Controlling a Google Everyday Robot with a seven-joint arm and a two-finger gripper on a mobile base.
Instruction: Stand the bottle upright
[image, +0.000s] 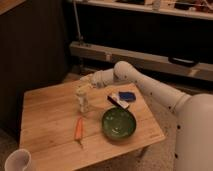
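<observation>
The small clear, pale bottle (83, 101) stands upright near the middle of the wooden table (45, 107), just above the carrot (78, 128). My gripper (83, 88) is directly over the bottle's top, at or around its cap end. My white arm (145, 85) reaches in from the right. The green bowl (119, 123) sits to the right of the bottle.
A white mug (17, 161) stands at the table's front left corner. A blue and white packet (123, 97) lies behind the bowl. A dark wall and a metal rail run behind the table.
</observation>
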